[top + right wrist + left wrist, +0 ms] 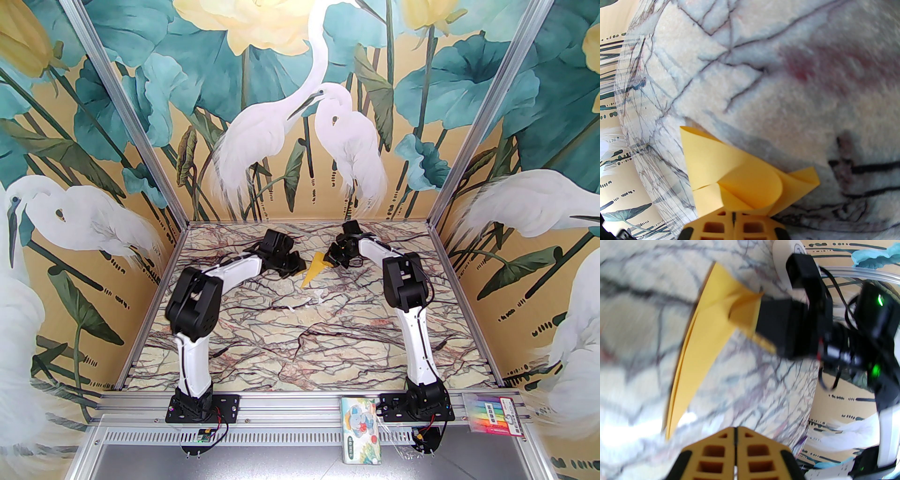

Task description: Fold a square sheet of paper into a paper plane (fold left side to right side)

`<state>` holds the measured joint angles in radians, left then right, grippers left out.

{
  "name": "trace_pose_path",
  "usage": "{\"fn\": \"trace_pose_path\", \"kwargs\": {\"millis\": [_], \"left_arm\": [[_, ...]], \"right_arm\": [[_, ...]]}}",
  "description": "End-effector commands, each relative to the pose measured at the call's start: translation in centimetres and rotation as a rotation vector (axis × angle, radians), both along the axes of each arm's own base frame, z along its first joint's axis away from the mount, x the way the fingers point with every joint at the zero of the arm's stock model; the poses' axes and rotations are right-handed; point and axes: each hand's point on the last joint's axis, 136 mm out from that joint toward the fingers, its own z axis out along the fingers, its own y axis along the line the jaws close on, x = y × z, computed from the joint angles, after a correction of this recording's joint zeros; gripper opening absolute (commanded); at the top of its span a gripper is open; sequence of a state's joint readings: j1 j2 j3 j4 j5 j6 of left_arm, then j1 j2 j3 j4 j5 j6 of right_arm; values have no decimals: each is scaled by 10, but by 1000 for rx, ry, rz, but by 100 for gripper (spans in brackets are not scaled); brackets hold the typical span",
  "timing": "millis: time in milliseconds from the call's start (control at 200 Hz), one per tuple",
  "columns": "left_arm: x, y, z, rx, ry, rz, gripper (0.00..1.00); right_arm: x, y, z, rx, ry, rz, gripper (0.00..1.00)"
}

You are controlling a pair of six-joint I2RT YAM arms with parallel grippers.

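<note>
Far middle of the table (300, 342): the paper plane (313, 272) sits as a narrow yellow dart between the two grippers, with its point toward the near side and its wide end toward the right arm.
Right gripper (733, 214): the fingers are clamped tight on the plane's wide end, and the paper's layers curl and splay just past the fingertips.
Left gripper (736, 429): the fingers are pressed together with only a hairline slit between them and hold nothing. It sits just beside the plane's pointed end, and I cannot tell whether it touches.
</note>
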<state>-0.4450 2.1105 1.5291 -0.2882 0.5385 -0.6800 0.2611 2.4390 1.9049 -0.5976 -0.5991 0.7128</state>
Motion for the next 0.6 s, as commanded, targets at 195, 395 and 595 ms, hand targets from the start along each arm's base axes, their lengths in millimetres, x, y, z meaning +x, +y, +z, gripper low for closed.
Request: {"fn": "trace_pose_path", "kwargs": {"millis": [195,395,595], "left_arm": [[9,-17,-54,60,87,10,5],[6,-1,-87,186,169,71,3],[-24,21,-136,312,348,103,0]], "right_arm": [[-35,-8,-36,-80,132,12,0],[-35,-7,-33,-70,125,14,0],[-29,-10,-29,-50,109,0,0]]}}
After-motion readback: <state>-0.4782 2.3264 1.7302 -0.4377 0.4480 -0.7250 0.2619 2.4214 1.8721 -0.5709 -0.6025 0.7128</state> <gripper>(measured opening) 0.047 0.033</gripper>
